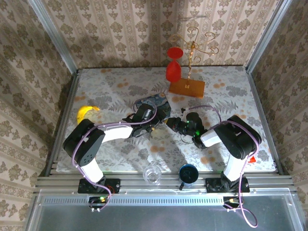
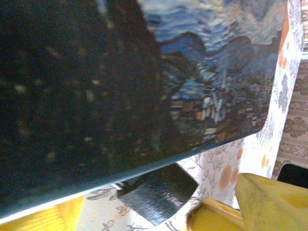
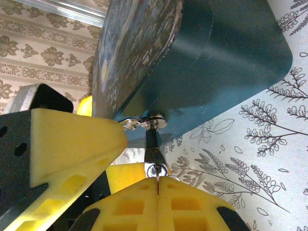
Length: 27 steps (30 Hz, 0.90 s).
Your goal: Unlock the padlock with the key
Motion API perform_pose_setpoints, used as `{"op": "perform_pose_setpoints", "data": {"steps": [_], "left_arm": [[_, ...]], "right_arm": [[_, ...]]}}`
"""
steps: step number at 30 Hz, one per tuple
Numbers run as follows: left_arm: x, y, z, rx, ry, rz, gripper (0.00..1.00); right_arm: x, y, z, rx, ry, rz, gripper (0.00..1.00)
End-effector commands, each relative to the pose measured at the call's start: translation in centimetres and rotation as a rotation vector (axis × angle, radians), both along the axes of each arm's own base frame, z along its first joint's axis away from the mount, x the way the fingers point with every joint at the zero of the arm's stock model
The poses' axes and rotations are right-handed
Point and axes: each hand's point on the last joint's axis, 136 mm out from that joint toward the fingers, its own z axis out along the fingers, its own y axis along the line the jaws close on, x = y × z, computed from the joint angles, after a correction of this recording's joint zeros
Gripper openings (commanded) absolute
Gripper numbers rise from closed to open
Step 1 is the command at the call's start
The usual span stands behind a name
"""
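From above, the table [image 1: 231,96] with its pale flowered cloth carries a flat blue swirl-painted tin [image 1: 155,101] near the middle. The left gripper [image 1: 153,119] is at the near edge of this tin, and the right gripper [image 1: 174,123] is just beside it, pointing toward the same edge. A yellow banana [image 1: 87,111] lies to the left, well apart. A clear glass [image 1: 152,174] and a dark blue cup [image 1: 188,173] stand at the near border between the arm bases. The lock is too small to make out here.

In the left wrist view the painted lid of the tin is very close to the lens and partly blurred. Below its edge the yellow foam pads [image 2: 262,199] of the left gripper stand wide apart, with nothing between them that I can name for sure.

In the right wrist view the tin is tilted, its lid turned to the left. The tiny dark-bodied padlock [image 3: 151,139] hangs from a silvery hasp [image 3: 139,124] at the tin's edge, just beside a pad of the left gripper. The right gripper's pads are pressed together on the small silvery key [image 3: 157,169], which meets the lower end of the padlock.
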Motion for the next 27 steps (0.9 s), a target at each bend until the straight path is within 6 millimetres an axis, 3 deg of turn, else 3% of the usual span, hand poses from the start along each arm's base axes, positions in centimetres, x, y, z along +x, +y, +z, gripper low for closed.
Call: {"op": "perform_pose_setpoints", "data": {"steps": [1,5,11,27], "left_arm": [[0.3,0.1,-0.5,0.058,0.005,-0.004,0.78],[0.3,-0.2,-0.7,0.065,0.006,-0.008,0.7],[0.3,-0.2,-1.0,0.072,0.008,-0.01,0.69],[0.4,-0.5,-1.0,0.1,-0.023,-0.041,0.44]], "right_arm": [[0.0,0.1,-0.3,0.007,-0.009,-0.018,0.0],[-0.2,0.2,-0.6,0.018,-0.002,-0.025,0.0],[-0.6,0.2,-1.2,0.048,0.015,-0.05,0.0],[-1.3,0.7,-2.1,0.087,0.041,-0.078,0.0]]}}
